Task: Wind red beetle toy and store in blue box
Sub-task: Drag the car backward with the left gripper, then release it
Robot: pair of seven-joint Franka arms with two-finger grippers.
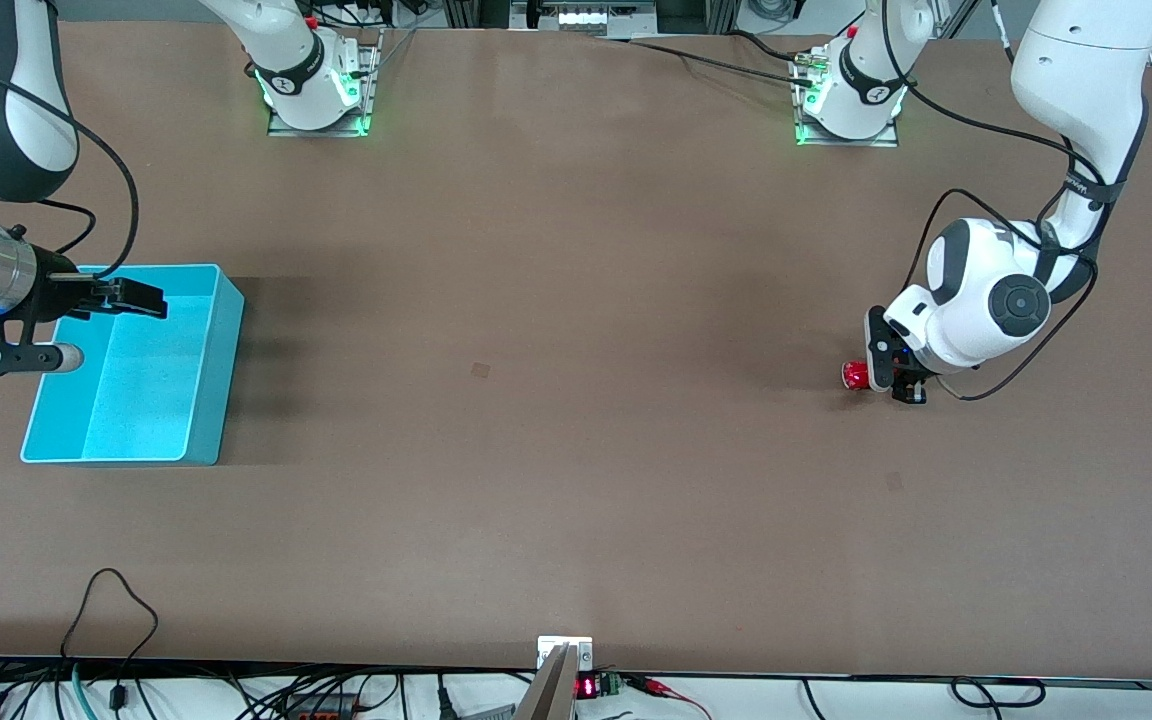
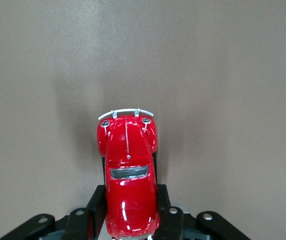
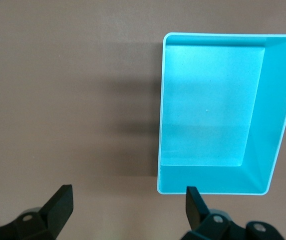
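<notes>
The left gripper is down at the table toward the left arm's end, its jaws clenched on the flanks of the red beetle toy; the left wrist view shows the toy nose-out between the black fingers, gripped at its rear half with the silvery bumper pointing away from the wrist. Whether its wheels touch the table I cannot tell. The blue box sits well apart at the right arm's end, empty inside (its flat bottom shows bare in the right wrist view). The right gripper hovers over the box's rim, jaws released and spread wide, and that arm appears to be waiting. I judge the step in hand to be the grasp for winding. The next move likely calls for pressing the toy down and dragging it backward along the table to load the spring, then carrying it to the box.
</notes>
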